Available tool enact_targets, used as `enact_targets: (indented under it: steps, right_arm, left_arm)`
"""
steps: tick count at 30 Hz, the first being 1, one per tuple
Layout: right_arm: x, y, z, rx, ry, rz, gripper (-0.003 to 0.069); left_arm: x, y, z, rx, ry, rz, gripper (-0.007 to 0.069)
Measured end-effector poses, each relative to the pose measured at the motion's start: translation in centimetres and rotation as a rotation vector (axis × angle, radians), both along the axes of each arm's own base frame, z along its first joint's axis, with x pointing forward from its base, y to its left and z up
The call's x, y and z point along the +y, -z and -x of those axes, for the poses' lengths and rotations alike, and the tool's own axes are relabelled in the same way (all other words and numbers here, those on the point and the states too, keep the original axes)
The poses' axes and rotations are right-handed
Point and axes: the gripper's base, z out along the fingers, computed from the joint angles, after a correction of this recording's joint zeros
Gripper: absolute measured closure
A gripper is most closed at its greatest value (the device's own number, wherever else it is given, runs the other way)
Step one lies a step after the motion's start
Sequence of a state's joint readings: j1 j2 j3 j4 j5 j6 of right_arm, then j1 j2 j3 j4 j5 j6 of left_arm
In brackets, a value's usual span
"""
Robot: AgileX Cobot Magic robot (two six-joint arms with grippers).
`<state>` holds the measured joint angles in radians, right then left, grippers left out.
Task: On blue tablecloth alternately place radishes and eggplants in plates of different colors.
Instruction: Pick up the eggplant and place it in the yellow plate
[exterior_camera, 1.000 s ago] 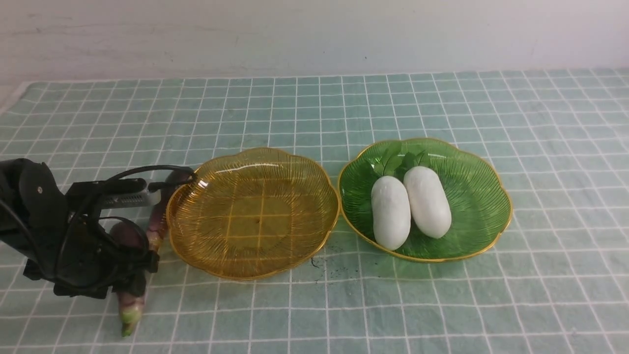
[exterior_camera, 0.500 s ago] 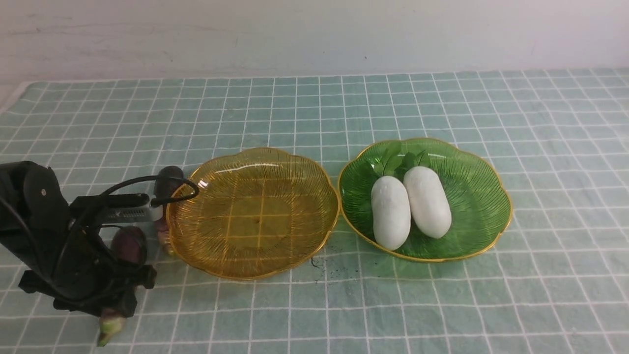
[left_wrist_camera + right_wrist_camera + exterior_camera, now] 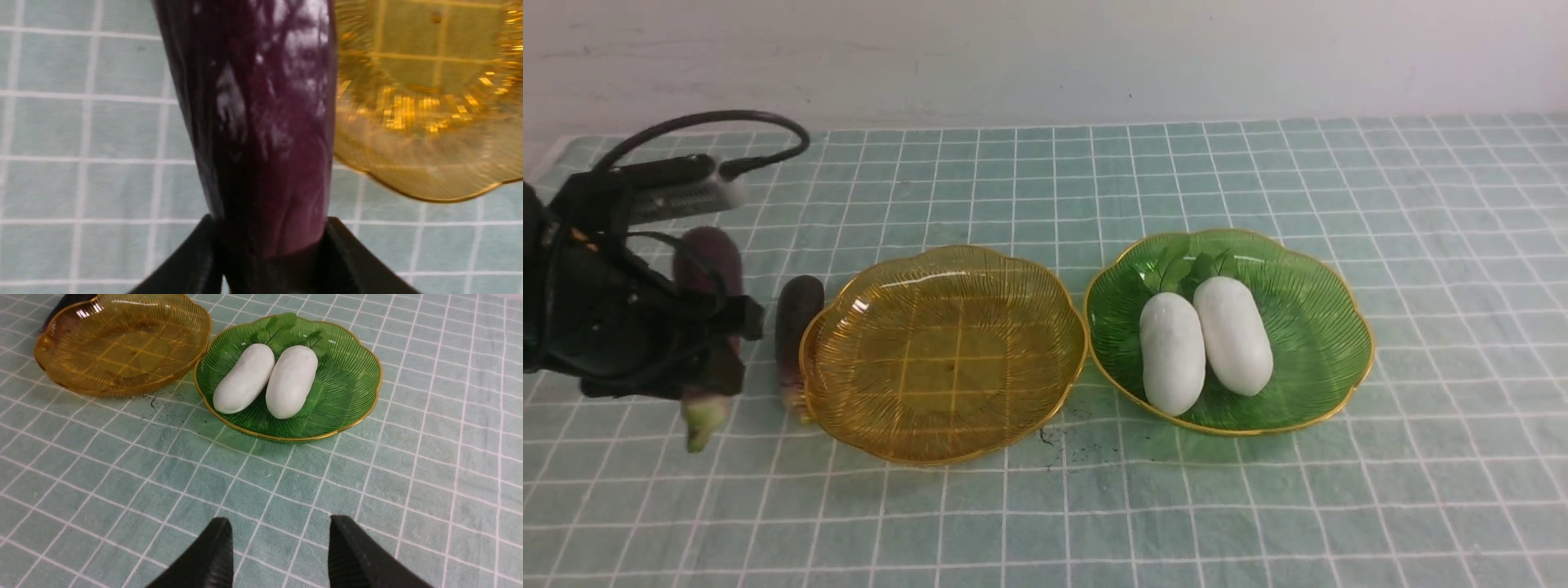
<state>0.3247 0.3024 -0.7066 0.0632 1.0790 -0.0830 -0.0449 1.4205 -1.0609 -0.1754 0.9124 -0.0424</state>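
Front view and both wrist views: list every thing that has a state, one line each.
amber plate, empty.
green plate, filled.
radishes, lying side by side in the green plate.
left gripper, shut on the held eggplant.
held eggplant, gripped, stem end hanging down.
second eggplant, lying on the blue tablecloth beside the amber plate.
right gripper, open, empty.

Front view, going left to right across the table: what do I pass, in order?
Left gripper clamped on the held eggplant → second eggplant, not gripped → amber plate, nothing in it → green plate, holding the first radish, then the second radish.
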Motion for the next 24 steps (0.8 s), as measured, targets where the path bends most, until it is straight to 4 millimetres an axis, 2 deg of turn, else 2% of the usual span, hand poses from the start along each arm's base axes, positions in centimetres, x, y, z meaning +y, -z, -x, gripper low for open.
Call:
enact_targets:
  steps: [2,3,4,8,9,16,20,24]
  right_arm:
    - [0.0,-0.1,0.0,-0.009,0.0,-0.003,0.0352]
    - [0.0,-0.1,0.0,-0.011,0.0,-0.004,0.0352]
    - [0.0,-0.2,-0.1,-0.024,0.001,-0.009,0.0352]
    - [0.0,-0.3,-0.2,-0.041,0.003,-0.011,0.0352]
    - [0.0,-0.3,-0.2,-0.043,0.005,-0.009,0.0352]
    - [-0.2,-0.6,-0.4,-0.085,0.026,0.01,0.0352]
    - [-0.3,-0.5,-0.4,-0.076,0.029,0.015,0.0352]
    - [-0.3,-0.4,-0.3,-0.059,0.029,0.021,0.0352]
  left_arm:
    - [-1.9,0.8,-0.7,0.002,0.037,0.052,0.0367]
    - [-2.0,0.9,-0.8,-0.004,0.04,0.051,0.0367]
    - [-3.5,1.9,-1.6,-0.013,0.077,0.071,0.0367]
    - [-6.8,4.5,-4.0,-0.029,0.135,0.085,0.0367]
    - [-6.9,4.5,-4.2,-0.032,0.137,0.088,0.0367]
    - [-12.0,7.5,-8.4,-0.005,0.218,0.101,0.0353]
    - [-13.2,8.6,-9.4,0.02,0.203,0.133,0.0259]
    - [-13.3,8.6,-9.4,0.023,0.197,0.145,0.0186]
